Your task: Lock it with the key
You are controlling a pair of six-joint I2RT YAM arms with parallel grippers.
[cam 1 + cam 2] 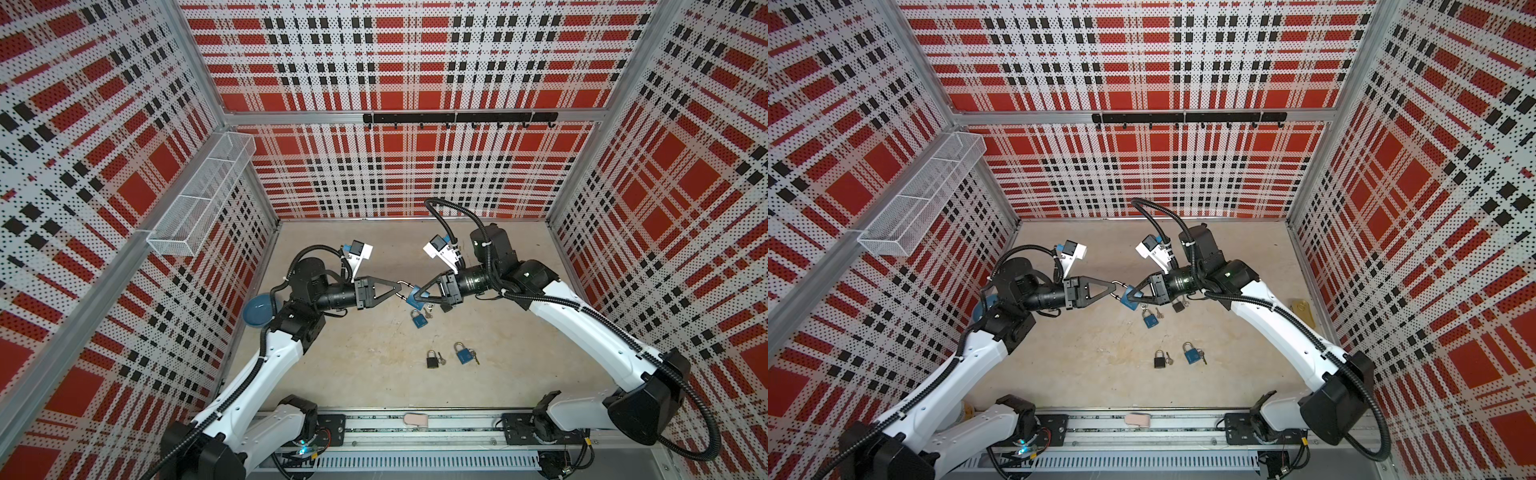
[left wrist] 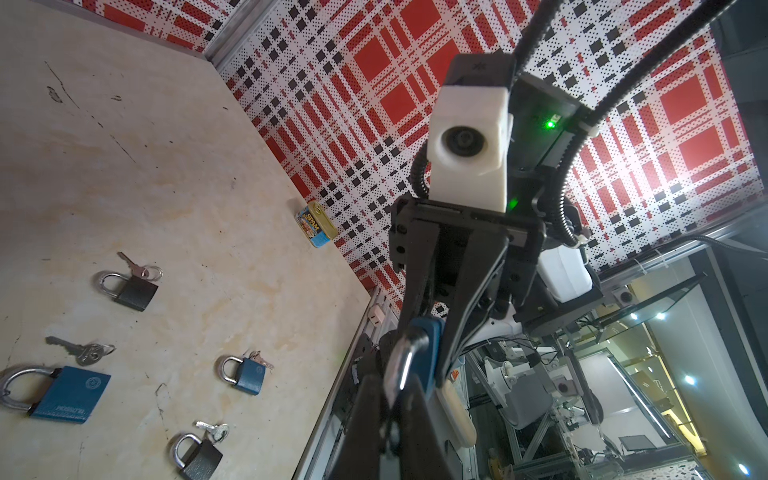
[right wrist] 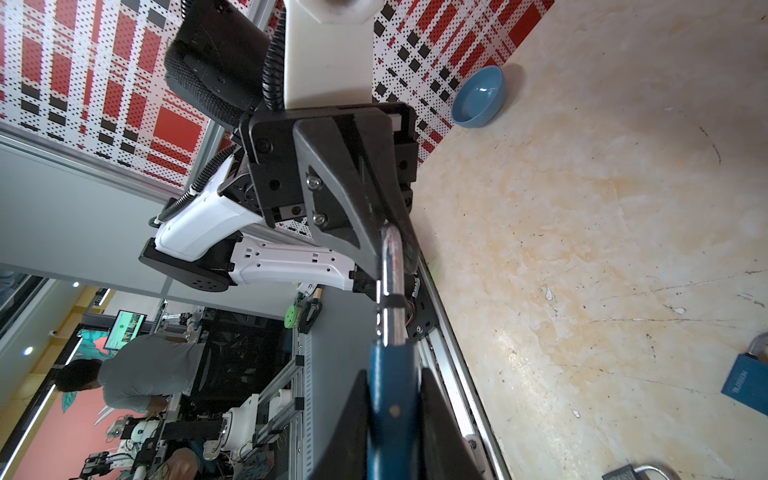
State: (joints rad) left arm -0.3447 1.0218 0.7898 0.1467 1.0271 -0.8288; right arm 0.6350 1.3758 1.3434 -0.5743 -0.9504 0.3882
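A blue padlock (image 1: 412, 297) (image 1: 1128, 301) hangs in mid-air between my two arms, above the table's middle. My right gripper (image 1: 419, 294) (image 3: 394, 380) is shut on its blue body (image 3: 392, 361). My left gripper (image 1: 397, 289) (image 2: 392, 388) is shut on its steel shackle (image 2: 406, 360) (image 3: 392, 266), which stands drawn out of the body. The held padlock's keyhole is hidden. A loose key (image 2: 79, 351) lies on the table beside another blue padlock (image 2: 68, 395); further keys lie beside the other padlocks.
On the table lie a blue padlock (image 1: 419, 319), a black padlock (image 1: 432, 358) and another blue one (image 1: 464, 353), each with keys. A blue bowl (image 1: 258, 311) sits by the left wall, a Spam can (image 2: 316, 224) by the right wall. A wire basket (image 1: 199, 195) hangs left.
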